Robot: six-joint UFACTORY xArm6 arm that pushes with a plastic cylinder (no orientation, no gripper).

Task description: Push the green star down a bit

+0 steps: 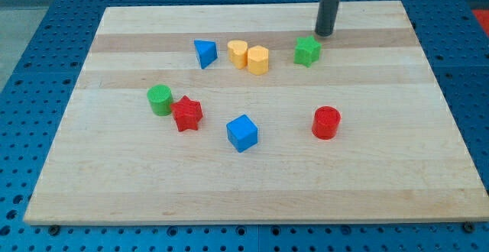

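The green star (307, 51) lies on the wooden board (252, 183) toward the view's top, right of centre. My tip (324, 33) stands just above and slightly right of the star, close to it; I cannot tell if they touch. The dark rod rises from the tip out of the view's top edge.
Left of the star lie two yellow blocks (258, 59), (238, 53) and a blue triangle (204, 53). Lower down are a green cylinder (160, 99), a red star (186, 114), a blue cube (242, 133) and a red cylinder (326, 122). A blue pegboard surrounds the board.
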